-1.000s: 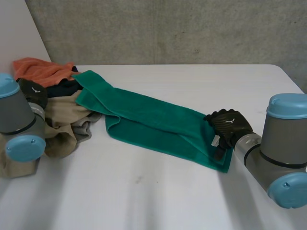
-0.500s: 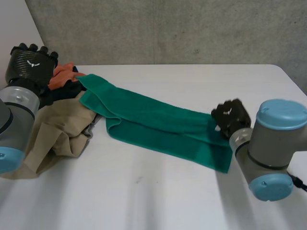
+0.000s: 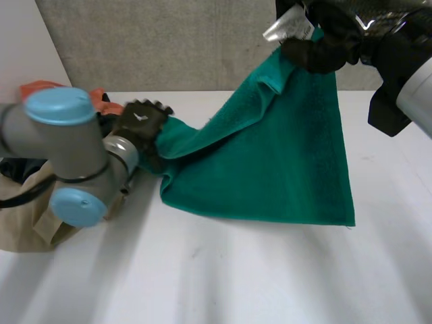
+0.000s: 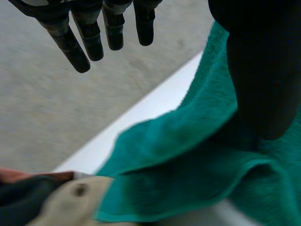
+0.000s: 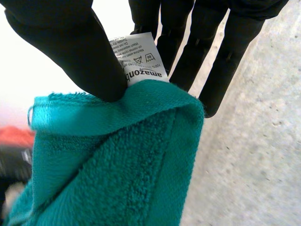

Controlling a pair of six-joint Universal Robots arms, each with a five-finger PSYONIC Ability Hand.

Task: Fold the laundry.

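Pinches tagged corner of green towel (image 3: pixel 283 162) in right hand (image 3: pixel 324 42), high above table (image 3: pixel 236 277); moves left hand (image 3: pixel 140 125), straight-fingered, at towel's low end beside clothes pile (image 3: pixel 27 212).

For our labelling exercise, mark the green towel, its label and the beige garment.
green towel (image 3: pixel 283 162), head view, middle of the hanging cloth.
label (image 5: pixel 138 63), right wrist view, its printed face.
beige garment (image 3: pixel 27 226), head view, its near part.
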